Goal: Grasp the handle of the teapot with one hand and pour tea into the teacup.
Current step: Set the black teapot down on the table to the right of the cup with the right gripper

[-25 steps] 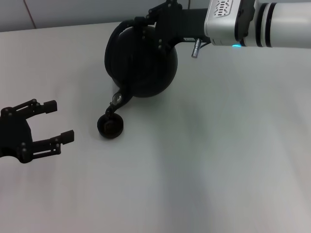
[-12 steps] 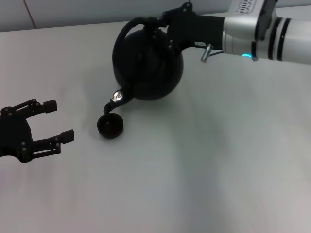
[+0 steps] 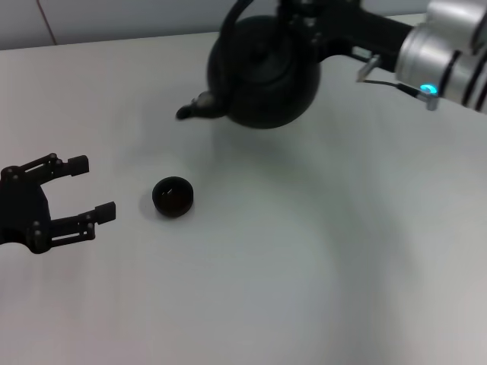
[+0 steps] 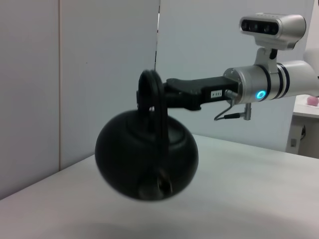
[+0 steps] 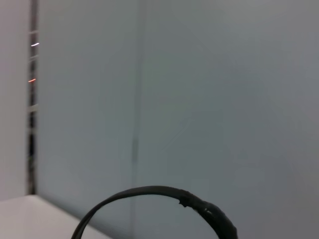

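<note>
Black and two-fingered, the left gripper (image 3: 85, 192) is being kept at the table's left edge, fingers spread wide and empty. No legible writing is being shown anywhere. The tiny round black teacup (image 3: 173, 196) is sitting on the white table (image 3: 304, 266) near that gripper. The round matte-black teapot (image 3: 262, 72) is being held aloft by its thin arched handle (image 4: 152, 99), clamped in the right gripper (image 4: 149, 102), spout pointing left.
</note>
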Robot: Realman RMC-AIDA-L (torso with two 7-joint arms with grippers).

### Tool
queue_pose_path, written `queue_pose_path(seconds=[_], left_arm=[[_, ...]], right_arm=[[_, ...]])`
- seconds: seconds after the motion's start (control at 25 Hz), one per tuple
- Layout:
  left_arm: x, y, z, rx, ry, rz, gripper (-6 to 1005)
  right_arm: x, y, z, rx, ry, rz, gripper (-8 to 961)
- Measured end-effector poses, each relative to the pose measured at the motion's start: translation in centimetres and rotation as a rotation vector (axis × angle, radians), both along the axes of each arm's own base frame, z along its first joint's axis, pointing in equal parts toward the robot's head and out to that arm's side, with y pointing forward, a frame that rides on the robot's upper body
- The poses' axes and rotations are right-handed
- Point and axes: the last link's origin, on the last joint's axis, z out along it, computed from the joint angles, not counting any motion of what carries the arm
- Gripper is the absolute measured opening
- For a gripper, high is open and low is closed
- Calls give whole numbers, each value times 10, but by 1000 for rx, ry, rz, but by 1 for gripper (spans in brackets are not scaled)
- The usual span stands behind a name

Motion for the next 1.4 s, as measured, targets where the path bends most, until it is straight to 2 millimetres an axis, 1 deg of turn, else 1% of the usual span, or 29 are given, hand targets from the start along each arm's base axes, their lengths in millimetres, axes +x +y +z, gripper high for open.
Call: queue_pose_path(seconds=[0.12,0.24,0.28,0.32,0.56,0.6,0.64,0.68,0.72,0.88,1.08,1.4], left_arm=[[1,0,0,0,-1,-2,854],[1,0,-1,0,-1,-3,854],[1,0,-1,1,-1,-5,854],[1,0,-1,1,0,-6,854],[1,0,-1,1,-1,-6,855],[1,0,-1,0,-1,-7,855],[1,0,-1,0,-1,-7,855],[1,0,-1,-1,-1,-8,855],[1,0,-2,-1,0,-8,855],[2,0,-1,-1,1,-11,855],[2,1,-2,-2,3,-13,855],[2,1,-1,-2,6,-14,855]], right_arm=[[13,-2,6,15,43,-61,130],[23,-6,6,2,85,-115,130],[29,-9,4,-9,99,-141,130],[29,-9,4,-9,99,-141,130],[49,-20,-9,-41,144,-227,130],[55,-23,-11,-42,155,-250,130],[55,-23,-11,-42,155,-250,130],[61,-26,-12,-41,155,-272,130],[61,-26,-12,-41,155,-272,130],[74,-34,-11,-31,163,-315,130],[83,-37,-9,-18,180,-355,130],[88,-37,-12,-17,163,-384,129]])
